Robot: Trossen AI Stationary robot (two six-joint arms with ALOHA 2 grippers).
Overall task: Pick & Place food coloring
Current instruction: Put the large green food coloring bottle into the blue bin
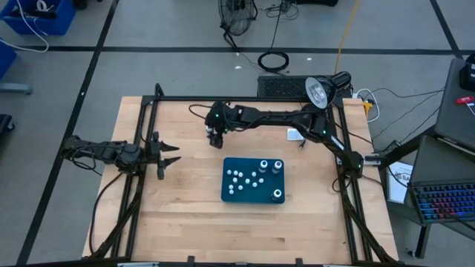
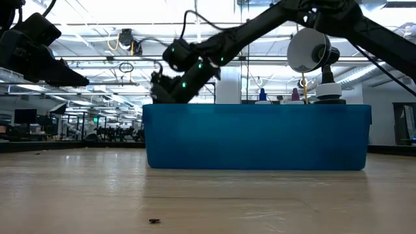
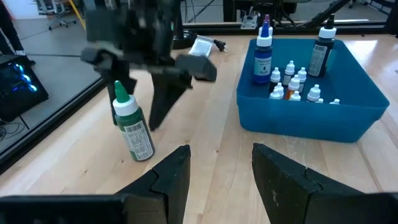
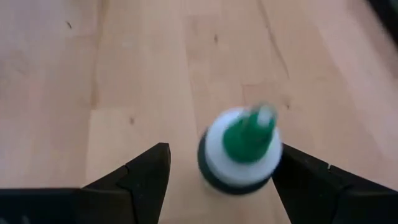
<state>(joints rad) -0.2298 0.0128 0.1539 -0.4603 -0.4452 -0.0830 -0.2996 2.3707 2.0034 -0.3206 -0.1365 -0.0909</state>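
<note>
A green food coloring bottle with a green tip stands on its base on the bare wood, left of the blue tray. My right gripper reaches in over it, open, one finger on each side of the bottle. Its dark fingers also show above and beside the bottle in the left wrist view, where the right gripper hangs slanting down. In the tray stand a blue bottle, a dark bottle and several small white-capped ones. My left gripper waits open at the table's left edge. My right gripper comes at the green bottle slanting down from above, its fingers on either side of the bottle's shoulder. The bottle stands close against one finger. Whether that finger touches it I cannot tell. The bottle's base rests on the table.
A round lamp stands at the far right corner. A small white packet lies behind the tray. Black frame rails run along the table's left, far and right edges. Bare wood lies near the front edge.
</note>
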